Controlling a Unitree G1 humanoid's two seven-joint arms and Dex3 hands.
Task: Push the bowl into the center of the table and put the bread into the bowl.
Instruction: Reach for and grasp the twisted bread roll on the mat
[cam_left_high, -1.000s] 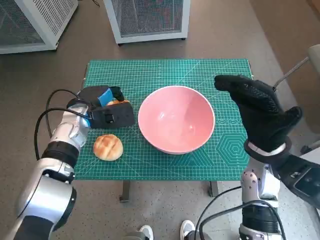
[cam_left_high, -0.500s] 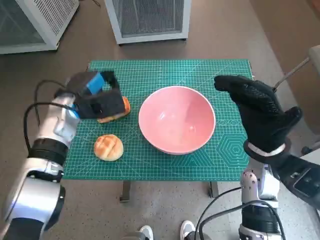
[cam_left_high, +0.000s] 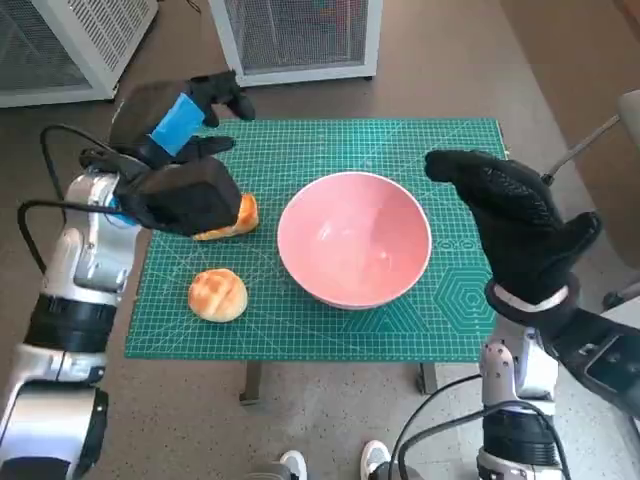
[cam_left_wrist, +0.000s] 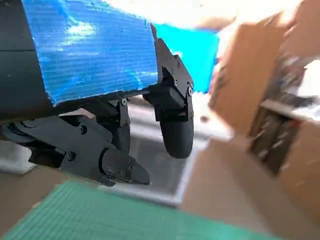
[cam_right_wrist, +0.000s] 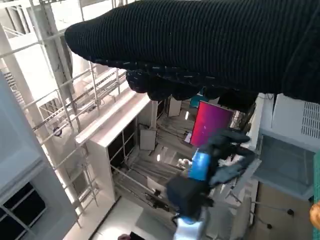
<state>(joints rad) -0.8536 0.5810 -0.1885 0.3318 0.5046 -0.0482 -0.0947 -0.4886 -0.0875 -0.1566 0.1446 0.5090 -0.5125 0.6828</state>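
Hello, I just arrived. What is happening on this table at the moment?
A humanoid robot is working at a small table covered by a green cutting mat. A large pink bowl sits near the middle of the mat, with nothing in it. One round and one oblong golden bread roll lie beside it: one near the front edge, the other partly hidden under the blue-taped left hand, which is raised with nothing in it. The black-gloved right hand hovers beside the bowl, also holding nothing.
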